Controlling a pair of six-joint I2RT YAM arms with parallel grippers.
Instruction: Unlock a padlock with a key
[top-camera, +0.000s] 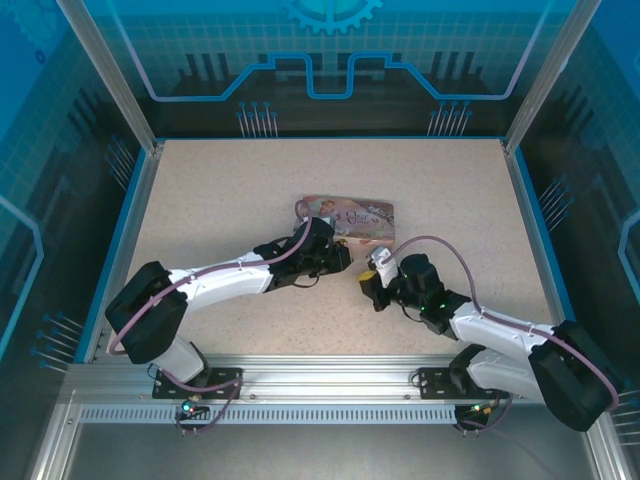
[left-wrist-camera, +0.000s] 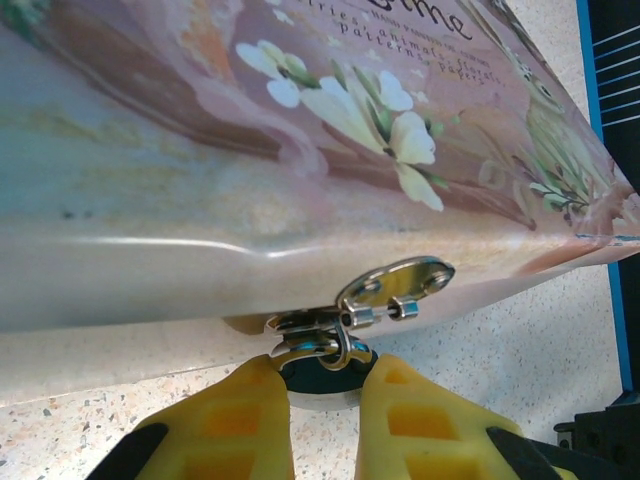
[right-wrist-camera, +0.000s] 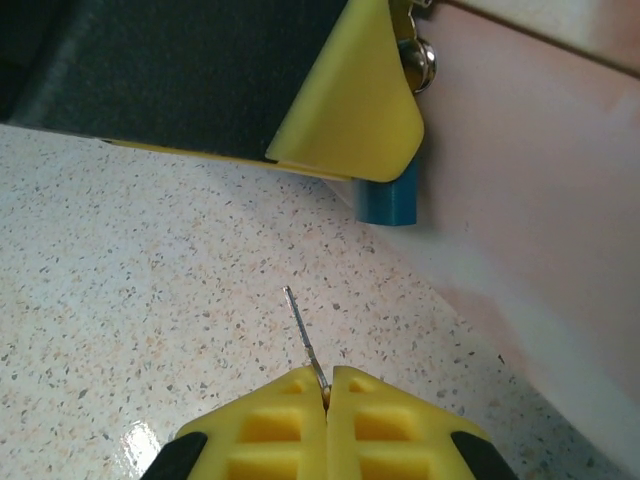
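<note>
Speckled beige table (top-camera: 220, 200) carrying a pink illustrated tin (top-camera: 350, 212). At the tin's near edge you see the left gripper (left-wrist-camera: 325, 372) clamped on the padlock (left-wrist-camera: 322, 358), whose small dark-blue body hangs by its shackle from the tin's silver hasp (left-wrist-camera: 395, 283). Just off the tin's near right corner, your right gripper (right-wrist-camera: 328, 380) is pressed together on the key (right-wrist-camera: 300, 325). The key's thin blade sticks out ahead, near the padlock but apart from it.
</note>
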